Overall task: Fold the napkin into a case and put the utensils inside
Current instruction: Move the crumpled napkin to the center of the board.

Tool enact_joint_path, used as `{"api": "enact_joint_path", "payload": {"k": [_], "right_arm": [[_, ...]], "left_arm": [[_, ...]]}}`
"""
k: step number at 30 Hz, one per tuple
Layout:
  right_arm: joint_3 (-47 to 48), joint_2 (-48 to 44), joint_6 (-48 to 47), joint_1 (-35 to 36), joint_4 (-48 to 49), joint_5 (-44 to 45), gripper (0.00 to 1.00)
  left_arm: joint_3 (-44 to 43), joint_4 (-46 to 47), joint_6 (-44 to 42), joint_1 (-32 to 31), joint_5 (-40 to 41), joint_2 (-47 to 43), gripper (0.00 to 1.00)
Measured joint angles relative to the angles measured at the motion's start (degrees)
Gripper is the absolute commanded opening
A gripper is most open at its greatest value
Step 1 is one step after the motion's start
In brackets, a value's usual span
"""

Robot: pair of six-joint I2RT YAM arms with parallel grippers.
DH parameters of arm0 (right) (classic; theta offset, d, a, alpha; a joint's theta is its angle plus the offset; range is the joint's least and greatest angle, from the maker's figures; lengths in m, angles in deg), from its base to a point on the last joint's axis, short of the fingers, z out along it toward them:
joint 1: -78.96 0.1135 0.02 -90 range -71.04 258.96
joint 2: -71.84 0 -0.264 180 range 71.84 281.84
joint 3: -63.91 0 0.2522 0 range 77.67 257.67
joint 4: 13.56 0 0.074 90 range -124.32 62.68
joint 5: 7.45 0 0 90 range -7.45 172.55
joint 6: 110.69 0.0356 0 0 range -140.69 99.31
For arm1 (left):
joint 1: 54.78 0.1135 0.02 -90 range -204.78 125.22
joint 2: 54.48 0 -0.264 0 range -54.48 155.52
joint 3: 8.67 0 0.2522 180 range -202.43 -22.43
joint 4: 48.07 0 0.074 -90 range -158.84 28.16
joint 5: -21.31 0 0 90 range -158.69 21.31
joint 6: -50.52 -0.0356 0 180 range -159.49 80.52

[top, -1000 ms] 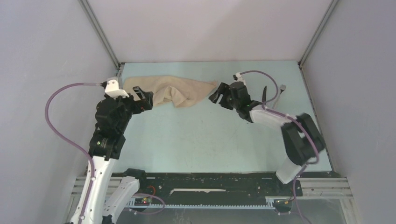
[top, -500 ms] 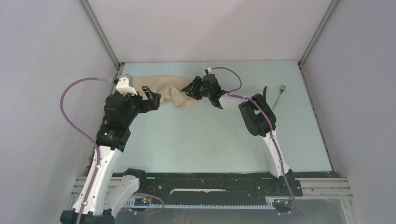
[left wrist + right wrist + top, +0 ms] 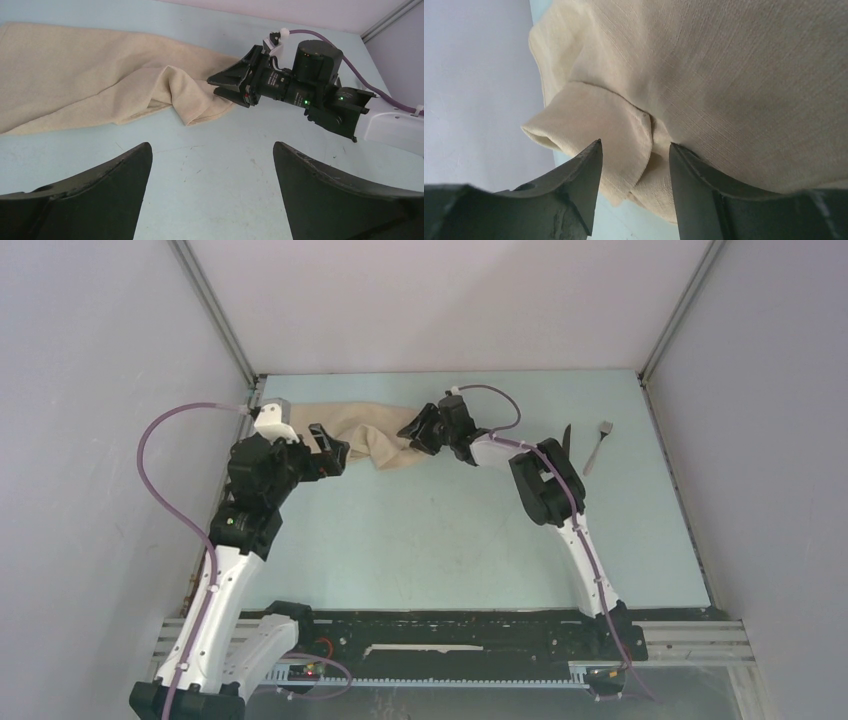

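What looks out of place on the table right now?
The beige cloth napkin is not flat. It lies bunched along the far edge, with a rumpled fold doubled over at its right end, where the open right gripper straddles it. The black knife and grey fork lie apart at the far right.

1. The near and middle table [image 3: 440, 540] lies bare, so a gripper can cross it from either side.
2. The napkin [image 3: 375, 435] is bunched at the far left, close under the back wall [image 3: 450, 310], with little room behind it.
3. The left gripper [image 3: 211, 145] hangs wide open just short of the napkin, bare table between its 2 fingers [image 3: 115, 180].
4. The right gripper [image 3: 635, 145] straddles the napkin's right end, jaws apart.
5. The right arm [image 3: 548, 485] bars the way from the middle to the knife [image 3: 567, 433] and fork [image 3: 597, 445].
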Motion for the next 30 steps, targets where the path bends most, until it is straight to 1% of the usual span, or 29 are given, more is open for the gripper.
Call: {"api": "enact_joint_path", "payload": {"k": [3, 8, 11, 12, 14, 15, 16, 20, 22, 25, 30], "right_arm": [[3.5, 1.8, -0.5, -0.1, -1.4, 0.2, 0.52], [8.3, 5.0, -0.6, 0.1, -2.6, -0.8, 0.49], [8.4, 5.0, -0.7, 0.2, -2.8, -1.4, 0.4], [8.4, 5.1, -0.8, 0.3, -2.7, -1.7, 0.34], [9.2, 5.5, -1.1, 0.5, -2.8, -2.3, 0.11], [9.8, 5.8, -1.6, 0.6, -2.8, -2.9, 0.05], [10.6, 6.0, -2.1, 0.6, -3.1, -3.5, 0.03], [11.7, 5.3, -4.0, 0.9, -4.2, -4.8, 0.01], [9.0, 2.7, -5.7, 0.9, -5.7, -5.2, 0.01], [0.7, -5.4, -9.1, 0.8, -9.4, -6.6, 0.0], [-13.2, -25.4, -20.3, 0.6, -18.0, -9.6, 0.0]], "left_arm": [[0.0, 0.0, 0.0, 0.0, 0.0, 0.4, 0.99], [0.0, 0.0, 0.0, 0.0, -0.2, 0.5, 0.99], [0.0, 0.0, 0.0, 0.0, -0.2, 0.6, 0.99], [0.0, 0.0, 0.0, 0.0, -0.2, 0.6, 0.99], [0.0, 0.0, 0.0, 0.0, -0.2, 0.6, 0.99], [0.0, 0.0, 0.1, 0.0, -0.2, 0.6, 0.99], [0.0, 0.0, 0.2, 0.0, -0.2, 0.6, 1.0], [0.0, 0.0, 0.6, 0.0, 0.1, 0.7, 1.0], [0.0, 0.0, 1.5, 0.0, 1.1, 0.9, 1.0], [0.0, -1.2, 4.8, 0.0, 5.1, 1.2, 1.0], [0.0, -8.3, 14.4, 0.5, 14.4, 2.3, 1.0]]}}
